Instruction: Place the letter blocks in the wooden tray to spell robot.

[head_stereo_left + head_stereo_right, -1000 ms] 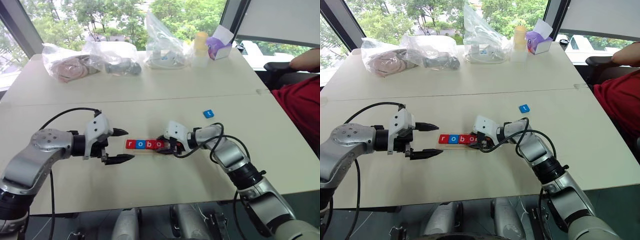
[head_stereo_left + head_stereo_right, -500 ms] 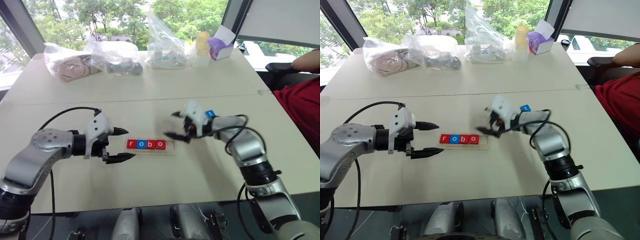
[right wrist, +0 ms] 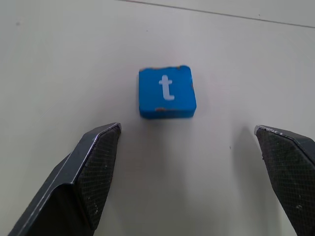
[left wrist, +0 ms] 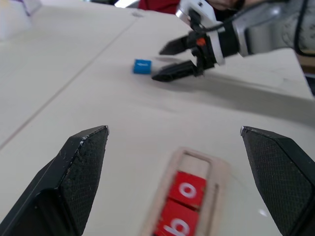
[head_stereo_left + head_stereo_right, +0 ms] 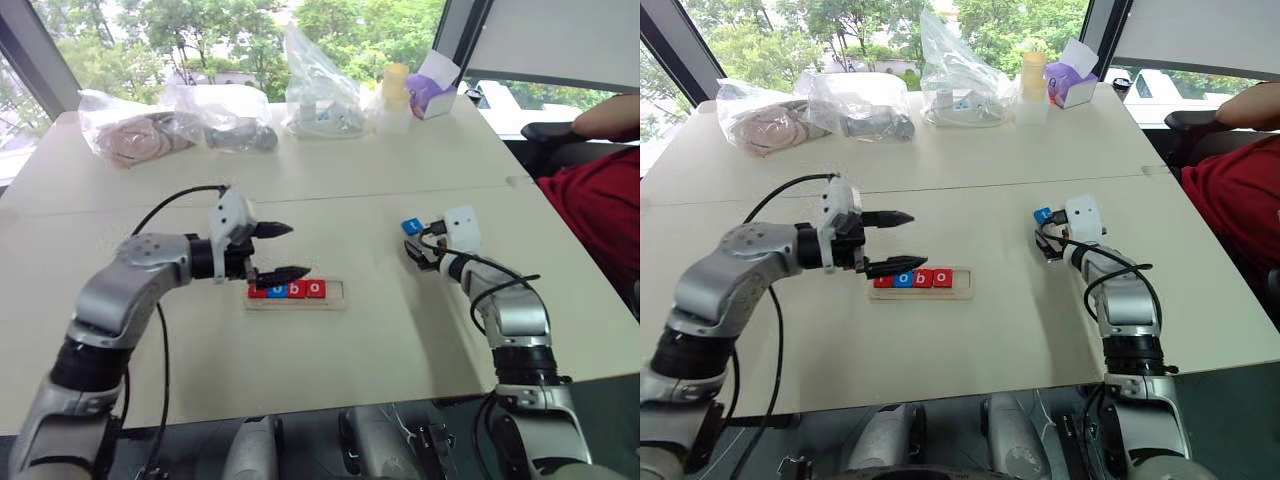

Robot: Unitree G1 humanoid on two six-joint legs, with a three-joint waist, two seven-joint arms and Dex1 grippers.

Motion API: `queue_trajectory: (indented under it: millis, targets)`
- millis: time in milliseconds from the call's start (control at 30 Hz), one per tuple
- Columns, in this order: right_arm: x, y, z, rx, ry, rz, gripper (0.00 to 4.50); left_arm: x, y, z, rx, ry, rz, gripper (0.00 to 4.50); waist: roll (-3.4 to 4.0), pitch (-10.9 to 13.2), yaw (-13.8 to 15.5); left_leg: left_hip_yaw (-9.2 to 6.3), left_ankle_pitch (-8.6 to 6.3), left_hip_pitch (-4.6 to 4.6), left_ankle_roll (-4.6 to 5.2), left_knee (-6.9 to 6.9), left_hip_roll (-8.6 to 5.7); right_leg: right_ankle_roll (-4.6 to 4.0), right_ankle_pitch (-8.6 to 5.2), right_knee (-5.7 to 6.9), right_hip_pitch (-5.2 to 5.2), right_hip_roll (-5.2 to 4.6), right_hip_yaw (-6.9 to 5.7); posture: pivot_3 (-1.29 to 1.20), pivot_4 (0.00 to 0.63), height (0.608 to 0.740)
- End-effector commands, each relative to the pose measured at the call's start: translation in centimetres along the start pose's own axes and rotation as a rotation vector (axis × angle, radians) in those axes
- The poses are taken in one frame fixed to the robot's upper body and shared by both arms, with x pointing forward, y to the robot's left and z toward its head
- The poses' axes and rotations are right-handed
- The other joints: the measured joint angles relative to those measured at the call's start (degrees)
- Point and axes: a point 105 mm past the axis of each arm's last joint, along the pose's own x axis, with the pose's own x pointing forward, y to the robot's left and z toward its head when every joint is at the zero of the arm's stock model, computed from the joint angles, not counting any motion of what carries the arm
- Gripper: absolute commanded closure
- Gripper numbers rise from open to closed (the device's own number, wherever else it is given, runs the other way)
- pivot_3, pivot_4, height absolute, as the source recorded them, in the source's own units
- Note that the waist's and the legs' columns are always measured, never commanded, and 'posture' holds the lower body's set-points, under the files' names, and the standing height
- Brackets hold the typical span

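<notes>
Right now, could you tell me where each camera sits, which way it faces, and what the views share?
Head eyes: look forward and down over the table; both arms show; wooden tray, blue t block.
Left wrist: looks along the open left gripper over the tray, toward the right gripper.
Right wrist: looks down between the open right gripper's fingers at the t block.
Shared: the t block appears in every view.

A pale cream table point(image 5: 330, 180) with a seam across its top stands before large windows point(image 5: 200, 30) showing green trees in daylight. A dark window frame point(image 5: 445, 30) rises beside a white panel point(image 5: 560, 40).
</notes>
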Motion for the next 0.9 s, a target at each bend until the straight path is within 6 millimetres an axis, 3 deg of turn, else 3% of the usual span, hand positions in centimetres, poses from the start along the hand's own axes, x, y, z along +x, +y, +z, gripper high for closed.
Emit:
queue_trajectory:
  millis: [33,200,233,333,467,600,700,900]
  targets:
    - [1.2,-0.4,0.5,0.005,-0.037,-0.024,0.04,0.5,0.6,0.2,0.040,-0.015,0.034,0.00,0.00,0.0,-0.1,0.01,0.00,0.00,0.00,-0.01,0.00,0.00,0.00,-0.02,0.01,-0.01,0.00,0.00,0.150,0.740]
    - [2.0,0.2,0.6,0.032,-0.040,0.017,0.04,0.6,0.7,-0.2,0.040,-0.011,0.047,0.00,-0.01,0.0,-0.2,-0.02,0.00,-0.02,0.00,-0.01,0.00,0.02,0.01,-0.02,0.01,-0.03,0.00,0.00,0.150,0.740]
    - [2.2,0.3,0.6,0.025,-0.037,0.022,0.28,0.6,0.7,-0.2,0.039,-0.010,0.047,0.00,-0.01,0.0,-0.3,-0.02,0.00,0.00,0.00,-0.01,0.00,0.02,0.01,-0.02,0.02,-0.03,0.00,0.00,0.150,0.740]
    - [2.3,0.9,0.6,-0.007,-0.040,0.044,1.29,0.6,0.6,-0.5,0.038,-0.004,0.050,0.00,-0.01,0.0,-0.3,-0.04,0.00,0.01,0.00,0.00,0.00,0.02,0.01,-0.01,0.03,-0.03,0.00,0.00,0.150,0.740]
    - [2.4,1.3,0.6,-0.048,-0.046,0.051,3.29,0.6,0.4,-0.5,0.031,-0.009,0.048,0.00,-0.02,0.0,-0.2,-0.04,0.00,0.00,0.00,0.00,0.00,0.03,0.02,-0.01,0.03,-0.04,0.00,0.00,0.150,0.740]
    - [2.1,1.0,0.6,-0.058,-0.049,0.025,3.30,0.6,0.1,-0.6,0.034,-0.009,0.043,0.00,-0.02,0.0,-0.3,-0.05,0.00,0.01,0.00,0.00,0.01,0.03,0.02,-0.01,0.04,-0.04,0.00,0.00,0.150,0.740]
    - [0.4,0.2,1.6,0.039,-0.086,-0.072,3.30,0.5,0.1,-0.4,0.058,-0.009,0.055,0.00,-0.01,0.0,0.1,-0.06,0.00,0.00,0.00,0.00,0.02,0.03,0.02,-0.01,0.04,-0.04,0.00,0.00,0.150,0.740]
    - [-5.4,4.6,0.5,0.173,-0.045,-0.096,3.30,0.3,-0.2,-1.1,0.099,0.039,0.052,0.00,0.02,0.0,0.9,-0.41,0.00,-0.15,-0.01,-0.11,0.07,0.02,0.01,-0.01,-0.08,-0.07,-0.05,0.00,0.150,0.740]
